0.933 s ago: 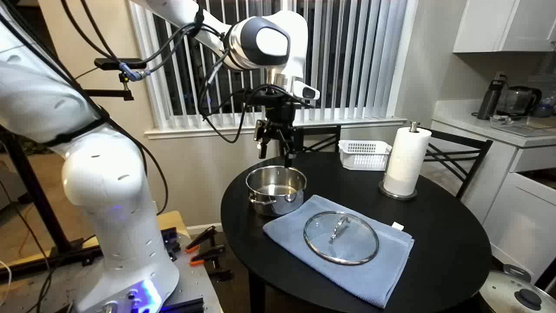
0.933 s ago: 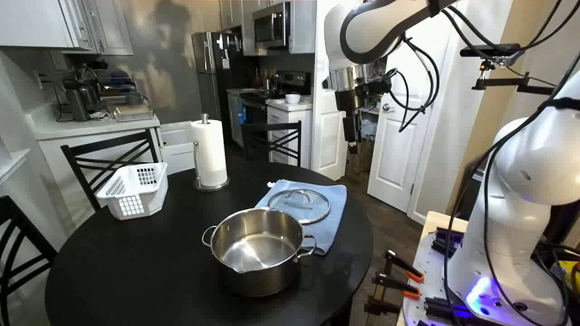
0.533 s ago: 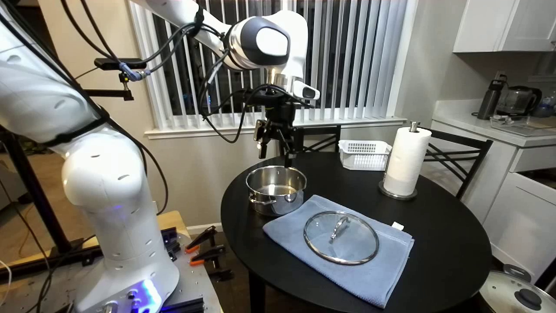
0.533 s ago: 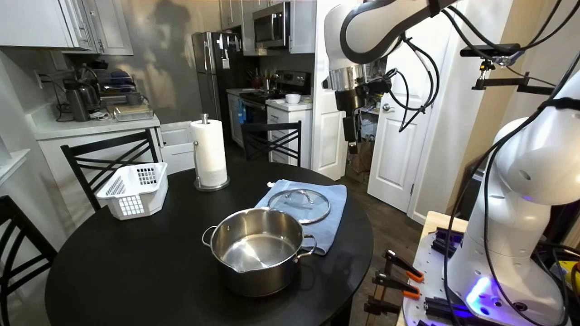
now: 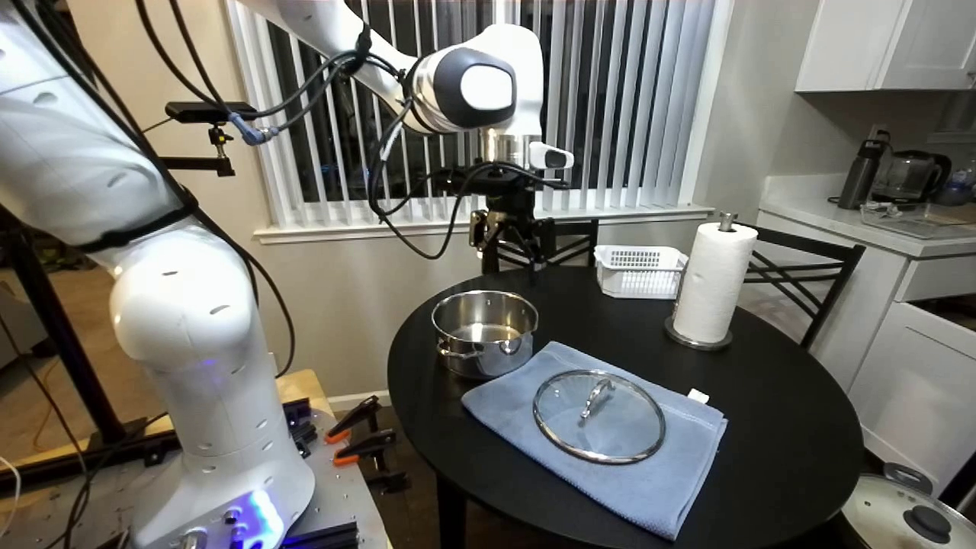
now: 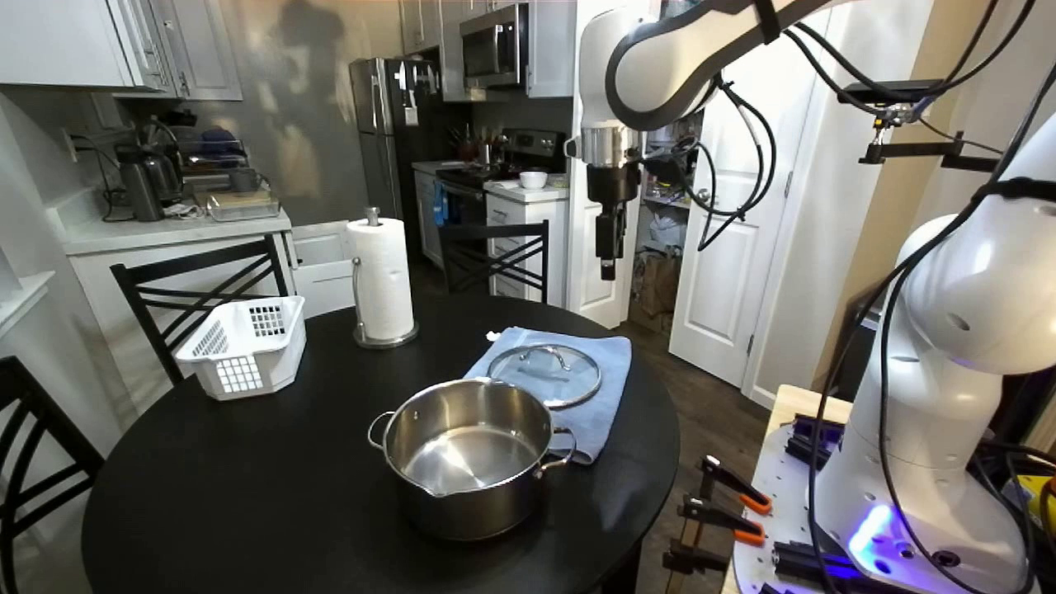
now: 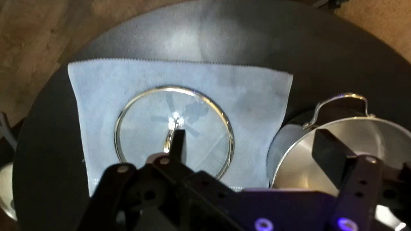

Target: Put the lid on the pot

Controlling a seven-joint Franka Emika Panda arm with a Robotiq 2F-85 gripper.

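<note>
The clear glass lid [image 5: 614,427] with a metal rim and arched handle lies flat on a folded blue towel [image 5: 656,488], handle up. It also shows in an exterior view [image 6: 536,379] and the wrist view [image 7: 141,134]. The shiny steel pot [image 5: 488,358] stands uncovered beside the towel; it shows in an exterior view [image 6: 474,503] and partly in the wrist view [image 7: 298,163]. My gripper [image 5: 509,255] is open and empty, high above the table, also in an exterior view [image 6: 608,268]. In the wrist view my gripper [image 7: 253,144] has one finger over the lid's handle and the other over the pot.
A paper towel roll [image 5: 717,282] on a stand and a white basket [image 5: 640,271] stand on the far part of the round black table [image 5: 793,427]. Black chairs [image 6: 206,280] surround it. Another lid [image 5: 907,511] lies low beyond the table edge.
My gripper has moved outward from the robot base and slightly lower: rightward in an exterior view, leftward in an exterior view from across. The lid, pot and towel have not moved.
</note>
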